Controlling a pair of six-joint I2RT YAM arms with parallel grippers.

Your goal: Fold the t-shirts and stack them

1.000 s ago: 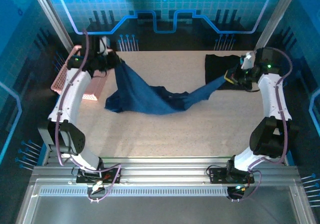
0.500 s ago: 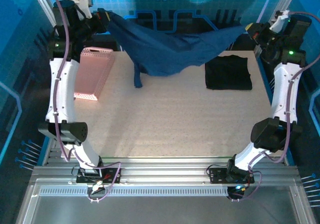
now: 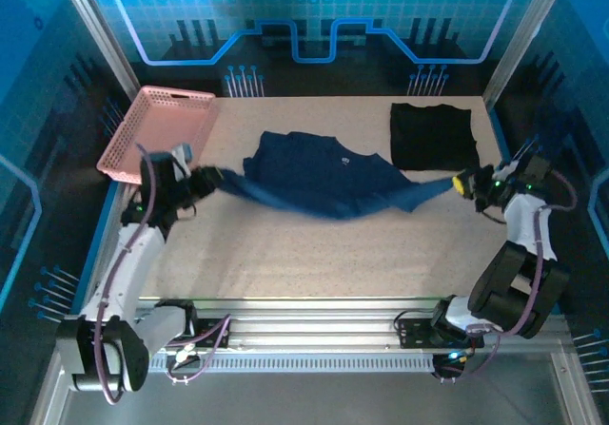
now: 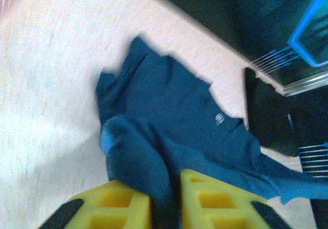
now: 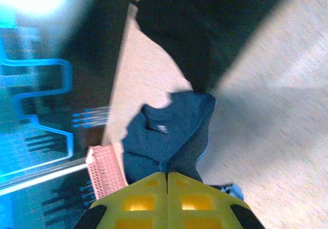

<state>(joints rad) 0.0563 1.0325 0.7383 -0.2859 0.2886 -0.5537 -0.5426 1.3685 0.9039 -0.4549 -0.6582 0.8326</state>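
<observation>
- Top external view: I see the navy t-shirt lying across the middle of the desk. It is stretched between my two tools with a small white mark facing up.
- My left tool, left of centre, is opening to let go of the shirt's left end. In the left wrist view navy cloth fills the narrow gap between the yellow fingers.
- My right tool, near the right edge, pinches the shirt's right corner. In the right wrist view its fingers meet, with cloth bunched just beyond them.
- The black t-shirt lies folded flat in the upper right, just beside the navy one; I cannot tell whether they touch.
- The pink basket sits at the upper left corner, apart from the navy shirt and above the left tool.
</observation>
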